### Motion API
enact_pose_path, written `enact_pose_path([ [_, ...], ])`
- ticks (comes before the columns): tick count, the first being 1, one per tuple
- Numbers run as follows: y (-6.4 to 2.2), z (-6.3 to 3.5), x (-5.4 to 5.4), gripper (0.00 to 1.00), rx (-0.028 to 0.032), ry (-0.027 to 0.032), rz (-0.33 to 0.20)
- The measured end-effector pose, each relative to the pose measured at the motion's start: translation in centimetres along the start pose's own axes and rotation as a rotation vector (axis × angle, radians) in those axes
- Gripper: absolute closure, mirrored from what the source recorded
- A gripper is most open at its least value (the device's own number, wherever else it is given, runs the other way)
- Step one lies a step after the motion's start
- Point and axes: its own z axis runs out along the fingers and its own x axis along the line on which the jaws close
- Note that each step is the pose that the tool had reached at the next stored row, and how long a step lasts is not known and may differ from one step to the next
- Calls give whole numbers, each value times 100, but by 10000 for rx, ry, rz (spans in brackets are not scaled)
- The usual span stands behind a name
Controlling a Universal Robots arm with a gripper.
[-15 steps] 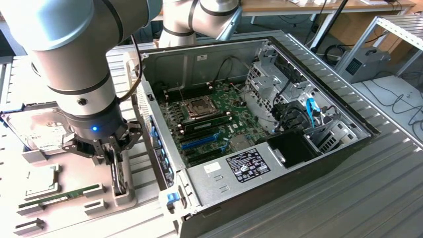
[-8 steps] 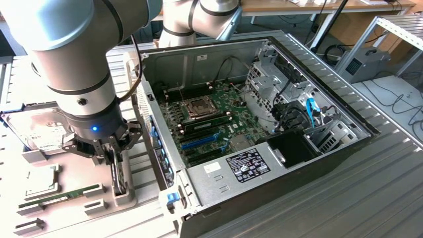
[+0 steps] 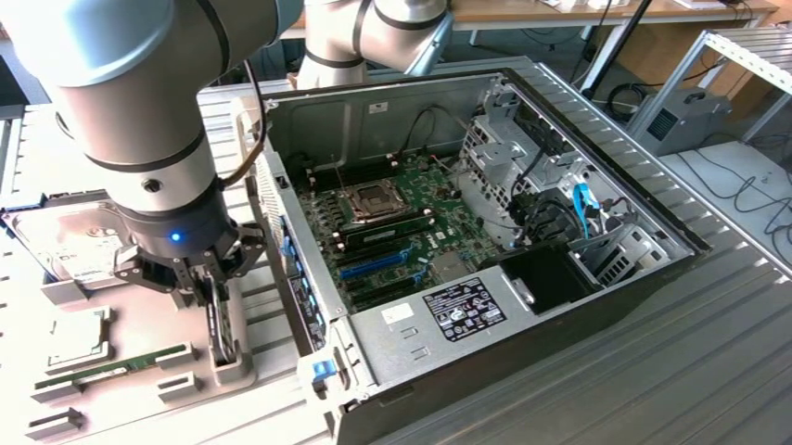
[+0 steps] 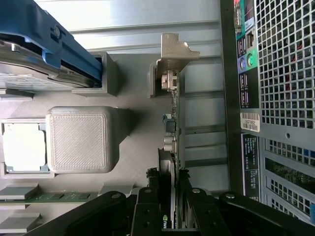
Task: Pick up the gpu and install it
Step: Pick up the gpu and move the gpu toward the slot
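Note:
The gpu (image 3: 222, 326) is a thin black card standing on its edge in a grey holder (image 3: 230, 363) on the parts tray, at the exterior view's left of the open computer case (image 3: 520, 352). In the wrist view the gpu (image 4: 172, 125) runs away from the camera, with its silvery metal bracket (image 4: 173, 49) at the far end. My gripper (image 3: 213, 295) comes straight down on its middle. Both black fingers (image 4: 150, 202) press against the card's two faces, so my gripper (image 4: 170, 209) is shut on it.
On the tray lie a hard drive in a blue frame (image 3: 74, 243), a CPU (image 3: 77, 339) and a green RAM stick (image 3: 114, 367). The motherboard (image 3: 396, 222) lies exposed inside the case. The case's rear panel (image 4: 275, 98) runs close beside the card.

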Motion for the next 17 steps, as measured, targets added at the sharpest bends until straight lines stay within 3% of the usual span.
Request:
enact_pose_path([
  [17, 0, -36, -1, 74, 2, 2, 0],
])
